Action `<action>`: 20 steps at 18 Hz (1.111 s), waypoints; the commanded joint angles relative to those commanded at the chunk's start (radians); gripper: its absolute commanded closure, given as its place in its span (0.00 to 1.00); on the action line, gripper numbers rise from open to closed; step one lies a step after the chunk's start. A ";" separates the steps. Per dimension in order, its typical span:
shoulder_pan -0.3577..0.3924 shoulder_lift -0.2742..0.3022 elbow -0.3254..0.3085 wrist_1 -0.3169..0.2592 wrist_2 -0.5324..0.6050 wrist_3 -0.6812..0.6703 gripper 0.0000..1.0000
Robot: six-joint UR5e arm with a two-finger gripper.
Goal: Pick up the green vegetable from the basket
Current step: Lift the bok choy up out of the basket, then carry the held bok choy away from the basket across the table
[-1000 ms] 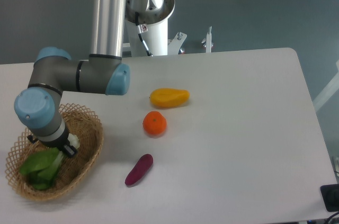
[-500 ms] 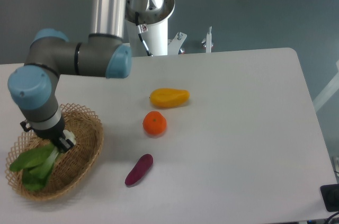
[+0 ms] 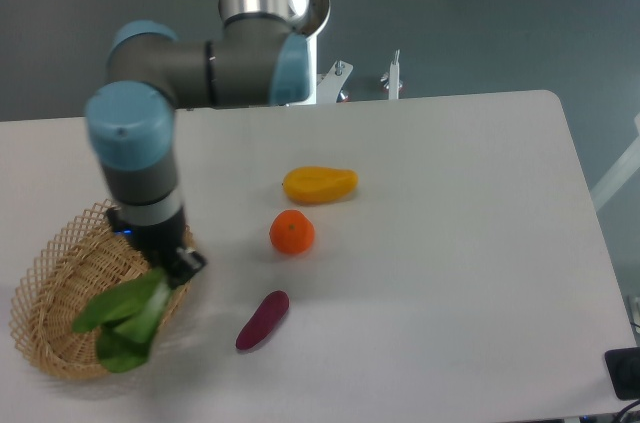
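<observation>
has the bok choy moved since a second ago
Yes. The bok choy, held at the gripper, has shifted rightward toward the purple sweet potato and now hangs over the wicker basket's right rim.

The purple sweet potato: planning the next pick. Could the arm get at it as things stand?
Probably not right away: the gripper appears shut on the green vegetable, hanging over the basket rim. The purple sweet potato itself lies uncovered on the table.

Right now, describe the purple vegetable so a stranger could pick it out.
Start at the basket on the table's left. Just right of it, below the orange, lies the sweet potato. It is the only dark purple, sausage-shaped thing there.
</observation>
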 joint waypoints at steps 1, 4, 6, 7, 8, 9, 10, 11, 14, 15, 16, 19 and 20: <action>0.026 0.003 0.000 -0.012 0.000 0.015 0.86; 0.080 0.006 0.009 -0.073 0.018 0.054 0.87; 0.129 0.012 0.008 -0.083 0.060 0.077 0.87; 0.155 0.012 0.008 -0.081 0.066 0.098 0.86; 0.196 0.014 0.011 -0.081 0.066 0.147 0.86; 0.227 0.015 0.012 -0.081 0.066 0.184 0.87; 0.247 0.015 0.017 -0.081 0.066 0.216 0.87; 0.270 0.012 0.024 -0.083 0.066 0.247 0.87; 0.322 -0.018 0.061 -0.083 0.063 0.350 0.87; 0.330 -0.038 0.086 -0.083 0.063 0.368 0.87; 0.336 -0.050 0.109 -0.084 0.066 0.373 0.86; 0.384 -0.095 0.185 -0.142 0.064 0.410 0.86; 0.394 -0.107 0.208 -0.158 0.064 0.443 0.85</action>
